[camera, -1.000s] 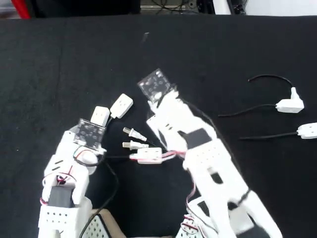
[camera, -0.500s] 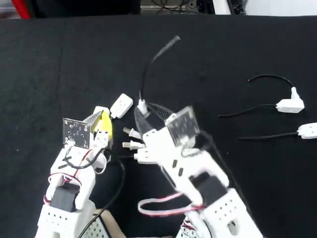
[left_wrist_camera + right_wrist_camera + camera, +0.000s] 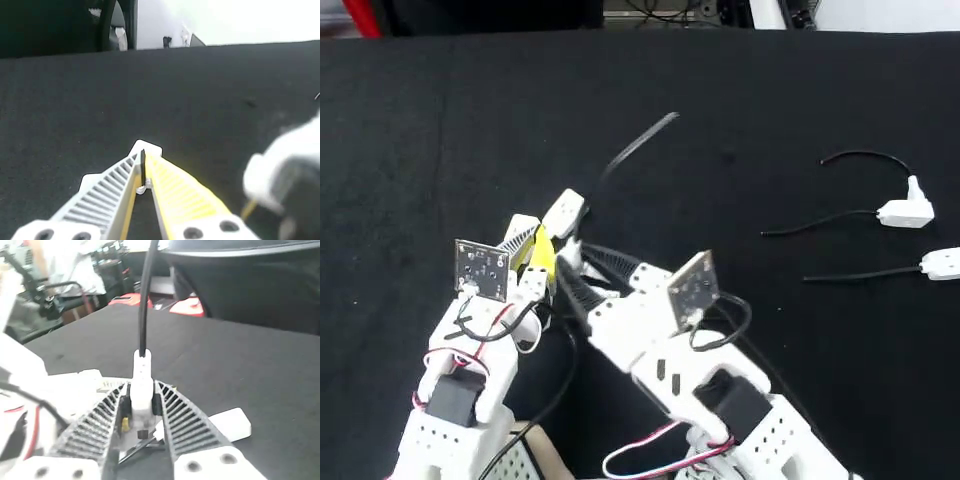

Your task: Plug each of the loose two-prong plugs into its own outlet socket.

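My right gripper [image 3: 572, 262] is shut on a white two-prong plug [image 3: 141, 385], whose black cable [image 3: 638, 140] trails up and away across the mat. My left gripper [image 3: 532, 252], with one white and one yellow finger [image 3: 180, 192], stands close beside it, shut, with its tips near a white socket block [image 3: 146, 148]. Two white socket blocks [image 3: 565, 212] [image 3: 519, 228] lie side by side just beyond both grippers. One of them [image 3: 230, 421] lies flat past the right gripper's finger. The right arm covers the mat in front of the sockets.
At the right side of the black mat lie a white plug [image 3: 905, 211] with a curled black cable and a white socket block with a straight cable. The far half of the mat [image 3: 470, 110] is bare. A black cable runs beneath the left arm.
The right arm swung left and drew back with the plug, its cable following, and now covers the loose plugs in the middle. The left gripper shifted slightly toward the sockets.
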Motion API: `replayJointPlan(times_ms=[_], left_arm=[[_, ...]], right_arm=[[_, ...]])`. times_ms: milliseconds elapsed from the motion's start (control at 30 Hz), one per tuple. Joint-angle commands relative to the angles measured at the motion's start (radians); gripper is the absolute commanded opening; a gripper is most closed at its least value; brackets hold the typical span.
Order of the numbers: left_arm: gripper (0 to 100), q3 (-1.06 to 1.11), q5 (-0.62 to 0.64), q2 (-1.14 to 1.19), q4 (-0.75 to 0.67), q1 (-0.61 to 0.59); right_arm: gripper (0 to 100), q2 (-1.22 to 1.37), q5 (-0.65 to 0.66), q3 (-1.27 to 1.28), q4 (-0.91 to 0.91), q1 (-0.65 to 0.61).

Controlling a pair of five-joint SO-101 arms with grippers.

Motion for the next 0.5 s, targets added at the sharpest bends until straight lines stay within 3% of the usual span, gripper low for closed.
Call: replayJointPlan(times_ms=[0, 233, 467], left_arm=[[3, 0.012, 0.006, -0.012, -0.087, 0.002], [3, 0.007, 0.025, -0.012, -0.095, -0.051], [3, 0.015, 0.098, -0.012, -0.143, -0.114]], right_arm=[[1.2, 0.028, -0.012, -0.005, -0.009, -0.018], [1.2, 0.114, -0.026, -0.028, -0.003, -0.041], [1.2, 0.254, -0.026, -0.165, 0.147, -0.066]])
